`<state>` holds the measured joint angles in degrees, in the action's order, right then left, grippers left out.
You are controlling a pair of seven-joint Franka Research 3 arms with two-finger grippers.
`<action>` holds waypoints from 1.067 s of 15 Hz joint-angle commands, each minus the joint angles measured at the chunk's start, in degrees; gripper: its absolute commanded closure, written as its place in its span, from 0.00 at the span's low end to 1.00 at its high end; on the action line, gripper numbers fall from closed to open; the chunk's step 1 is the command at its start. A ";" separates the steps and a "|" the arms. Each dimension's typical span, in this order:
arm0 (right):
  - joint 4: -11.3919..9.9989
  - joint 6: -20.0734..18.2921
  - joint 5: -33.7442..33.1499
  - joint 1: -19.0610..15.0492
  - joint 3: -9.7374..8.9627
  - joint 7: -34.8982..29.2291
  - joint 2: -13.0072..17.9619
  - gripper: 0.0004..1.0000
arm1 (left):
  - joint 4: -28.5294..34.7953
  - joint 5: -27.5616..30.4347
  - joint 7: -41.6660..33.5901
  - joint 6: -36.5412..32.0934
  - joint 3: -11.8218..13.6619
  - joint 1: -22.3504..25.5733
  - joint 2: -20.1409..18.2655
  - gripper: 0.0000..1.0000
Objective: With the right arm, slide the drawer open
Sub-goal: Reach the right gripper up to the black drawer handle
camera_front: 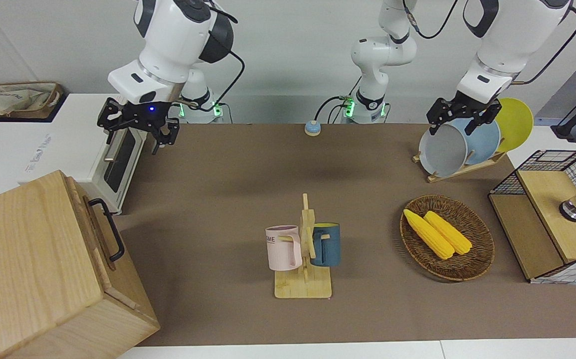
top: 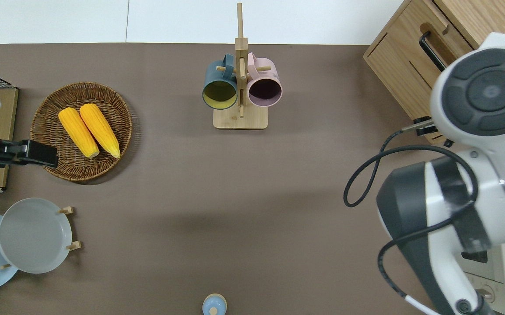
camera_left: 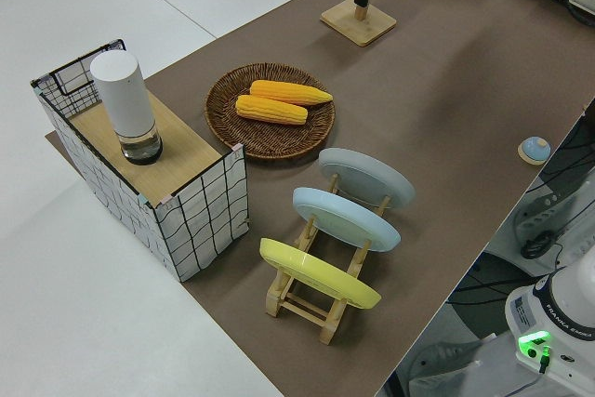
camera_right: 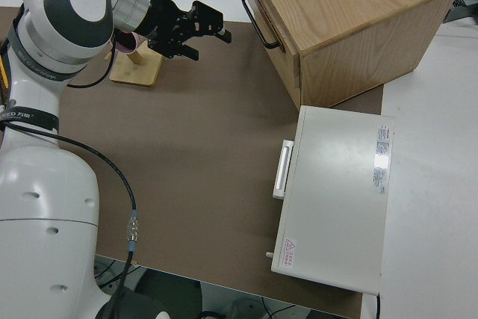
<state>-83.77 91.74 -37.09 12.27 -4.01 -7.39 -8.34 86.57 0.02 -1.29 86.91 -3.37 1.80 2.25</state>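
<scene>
The right tool [camera_front: 138, 125] hangs in the air with its black fingers [camera_right: 211, 22] spread apart, nothing between them and nothing touched; a small blue light glows on its body. In the right side view it sits up off the brown bench [camera_front: 228, 189], over the open surface beside the white oven [camera_right: 336, 196] and well apart from the big pale wooden box [camera_front: 43, 269].

The drawer [camera_front: 99, 234] is in the upper part of that box, at the right arm's end of the bench and farther from the robots than the oven. It looks pushed in, its face about level with the box front, and its black bar handle [camera_front: 109, 229] stands free with no fingers on it.

The left arm is parked; its tool [camera_front: 462, 113] shows up top near the plate rack [camera_left: 325, 258], and its fingers are apart.

Mid-bench stands a wooden mug tree [top: 240, 87] carrying a pink mug [camera_front: 284, 248] and a dark blue mug [camera_front: 326, 244].
</scene>
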 commanded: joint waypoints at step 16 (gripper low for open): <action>-6.31 -0.77 -42.25 9.35 0.23 -19.06 -15.38 0.01 | -1.49 -0.98 -0.47 -1.13 -0.40 0.31 0.65 0.01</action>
<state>-88.14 90.64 -73.15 21.50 -4.08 -22.88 -22.25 86.57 0.02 -1.29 86.91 -3.37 1.80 2.25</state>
